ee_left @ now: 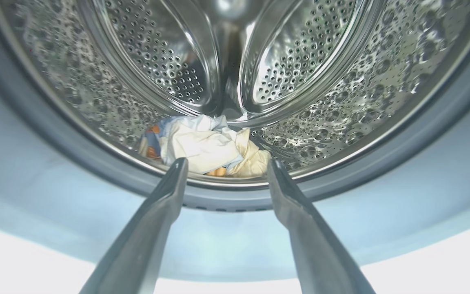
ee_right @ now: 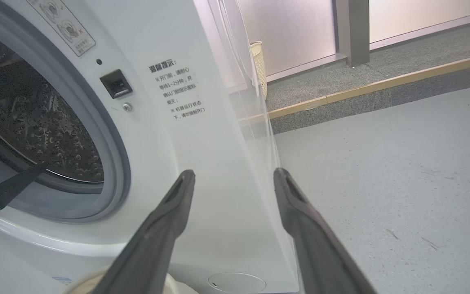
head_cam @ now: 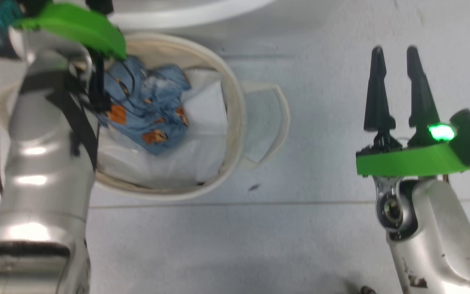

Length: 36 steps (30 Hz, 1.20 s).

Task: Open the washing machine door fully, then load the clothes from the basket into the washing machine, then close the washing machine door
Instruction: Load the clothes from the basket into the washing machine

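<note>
Left gripper [ee_left: 227,162] has its fingers spread wide, holding nothing. Clothes [ee_left: 202,145] lie just past its tips inside the washing machine [ee_left: 324,73]. It is loading. Next, I think, it must fetch the blue cloth [head_cam: 153,106] from the basket [head_cam: 236,98].

Laundry area: a white front-loading washing machine [ee_right: 218,134] with steel drum [ee_left: 341,81] stands on grey floor [ee_right: 382,183] beside frosted glass panels [ee_right: 292,28].

Crumpled clothes [ee_left: 206,145] in washing machine [ee_left: 341,81], more in basket [head_cam: 235,106]
</note>
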Available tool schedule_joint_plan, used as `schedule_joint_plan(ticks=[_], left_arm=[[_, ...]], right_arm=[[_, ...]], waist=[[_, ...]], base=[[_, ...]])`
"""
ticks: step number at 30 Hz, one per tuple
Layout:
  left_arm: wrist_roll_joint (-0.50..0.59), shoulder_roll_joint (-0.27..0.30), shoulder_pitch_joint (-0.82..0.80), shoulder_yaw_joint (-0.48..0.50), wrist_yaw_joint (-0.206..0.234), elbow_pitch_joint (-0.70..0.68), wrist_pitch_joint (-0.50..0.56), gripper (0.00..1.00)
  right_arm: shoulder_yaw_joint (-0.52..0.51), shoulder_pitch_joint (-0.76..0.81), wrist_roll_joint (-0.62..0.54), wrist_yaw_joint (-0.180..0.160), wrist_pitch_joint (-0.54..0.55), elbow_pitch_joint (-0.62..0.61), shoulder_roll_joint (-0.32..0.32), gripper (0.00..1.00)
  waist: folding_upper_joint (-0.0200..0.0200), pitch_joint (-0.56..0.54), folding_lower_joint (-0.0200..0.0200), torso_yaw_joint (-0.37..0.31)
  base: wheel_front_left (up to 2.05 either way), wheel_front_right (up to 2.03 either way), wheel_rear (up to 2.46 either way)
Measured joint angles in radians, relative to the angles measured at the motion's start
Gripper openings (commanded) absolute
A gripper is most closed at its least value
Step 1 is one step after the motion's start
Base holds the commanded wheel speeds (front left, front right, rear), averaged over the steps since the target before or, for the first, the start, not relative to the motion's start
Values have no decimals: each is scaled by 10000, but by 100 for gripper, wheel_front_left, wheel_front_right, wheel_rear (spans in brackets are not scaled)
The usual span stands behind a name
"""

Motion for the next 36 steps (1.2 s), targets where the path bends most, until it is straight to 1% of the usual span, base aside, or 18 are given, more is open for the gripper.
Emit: schedule_joint_plan(ticks=[4, 8, 13, 16, 19, 20, 21, 22, 23, 25, 28, 30, 32, 34, 35, 36], left_arm=[[-15, -84, 1198, -178, -169, -454, 0, 100], [211, -98, 2672, -650, -153, -980, 0, 100], [265, -107, 4456, -965, -65, -2132, 0, 100], [-257, -109, 5548, -991, -107, -2991, 0, 100], [-1028, -94, 6823, -1001, -483, -3866, 0, 100], [-1277, -98, 7277, -963, -527, -4130, 0, 100], [-1384, -102, 7705, -867, -500, -4426, 2, 100], [-1367, -96, 8082, -757, -474, -4723, 2, 100], [-1367, -96, 8082, -757, -474, -4723, 2, 100], [-1354, -69, 8658, -625, -387, -5177, 2, 100], [-1350, -73, 9204, -357, 61, -5459, 2, 100], [-1252, -40, 9443, -301, 205, -5664, 2, 100], [-819, -40, 9572, -430, 188, -5927, 2, 100], [-107, -35, 9588, -640, 215, -6107, 2, 100], [382, -17, 9588, -769, 332, -6119, 2, 100], [629, -25, 9592, -811, 414, -6117, 2, 100]], right_arm=[[-48, 558, -173, 0, 0, 276, 0, 100], [35, 883, -201, 0, 0, 336, 0, 100], [-63, 1217, -247, 0, 0, 343, 0, 100], [-82, 1515, -245, 0, 0, 422, 2, 100], [-117, 1740, -142, 0, 0, 443, 4, 100], [-171, 1796, -385, 0, 2, 407, 4, 100], [-232, 1885, -874, 0, 2, 297, 2, 100], [-272, 1966, -1011, 0, 0, 203, 2, 100], [-272, 1966, -1011, 0, 0, 203, 2, 100], [-311, 2183, -792, 0, 0, 98, 4, 100], [-286, 2487, -591, 0, 0, 150, 8, 100], [-257, 2578, -581, 0, 2, 182, 8, 100], [-249, 2584, -514, 0, 2, 198, 8, 100], [-222, 2589, -510, 0, 2, 207, 8, 100], [-207, 2590, -510, 0, 2, 205, 10, 100], [-203, 2600, -510, 0, 0, 211, 10, 100]], waist=[[0, -989, 0, 248], [0, -1923, 0, 469], [0, -2862, -1, 685], [0, -3330, -1, 771], [1, -3728, -1, 778], [0, -3844, -1, 771], [0, -3942, -1, 770], [0, -4028, -1, 782], [0, -4028, -1, 782], [0, -4157, -1, 833], [0, -4348, -1, 870], [0, -4477, -1, 863], [1, -4596, -1, 861], [1, -4685, -1, 856], [0, -4700, -1, 848], [0, -4703, -1, 850]], base=[[0, 0, 0], [0, 0, 0], [0, 0, 0], [0, 0, 0], [0, 0, 0], [0, 0, 0], [0, 0, 0], [0, 0, 0], [0, 0, 0], [0, 0, 0], [0, 0, 0], [0, 0, 0], [0, 0, 0], [0, 0, 0], [0, 0, 0], [0, 0, 0]])
